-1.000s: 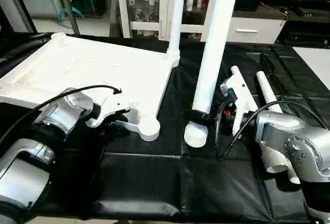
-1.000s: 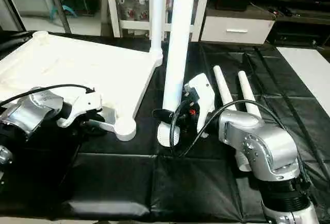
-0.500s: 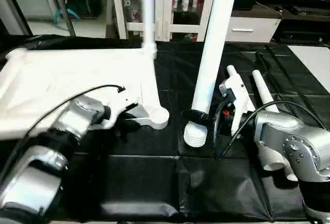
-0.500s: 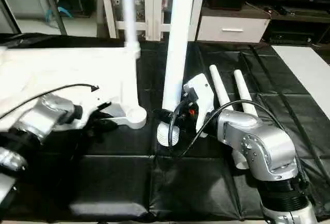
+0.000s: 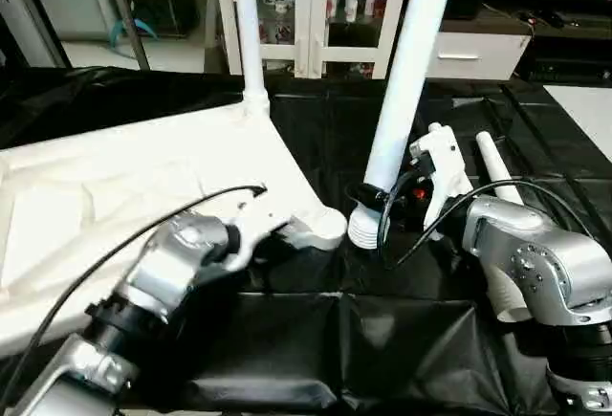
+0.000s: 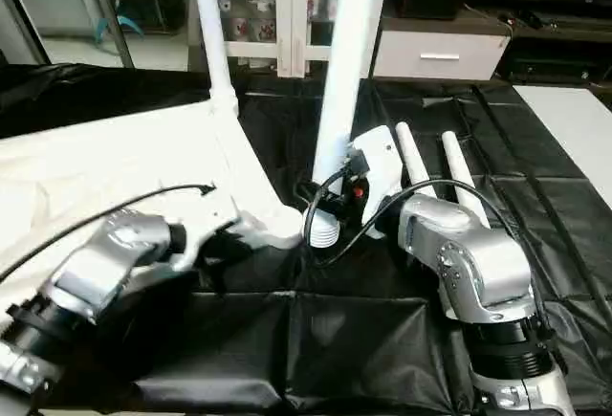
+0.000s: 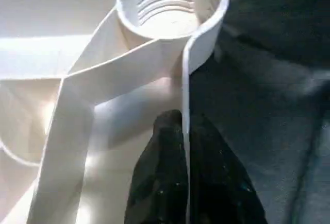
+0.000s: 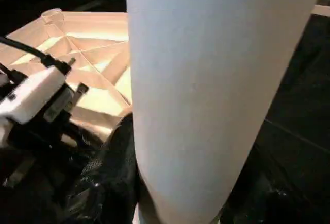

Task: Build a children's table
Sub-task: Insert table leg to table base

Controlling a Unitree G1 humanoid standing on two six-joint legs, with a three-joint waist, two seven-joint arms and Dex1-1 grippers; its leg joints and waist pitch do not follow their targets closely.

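Swinging the white plastic square tabletop (image 5: 115, 196) round on the black padded mat (image 5: 382, 349): a second ago its near corner socket (image 5: 323, 228) was lying well left of the held leg; now it is sitting just beside that leg's threaded foot. Judging from this, the socket is being lined up for the next leg.

Left gripper (image 7: 183, 131) is pinching the tabletop's thin edge wall, black fingers (image 7: 160, 183) pressed together on either side of it, close behind the socket. Right gripper (image 5: 368, 196) is clamping the long white tube leg (image 5: 406, 62) low down, just above its ribbed end (image 5: 363, 229), holding it nearly upright, leaning slightly.

One slimmer-looking white leg (image 5: 247, 29) is already standing in the far corner socket. Two more tube legs (image 6: 430, 163) are lying side by side on the mat behind the right arm.

Tabletop underside is showing smooth, glossy ribs; the socket is round, with moulded thread rings inside. Mat is quilted, faintly shiny.
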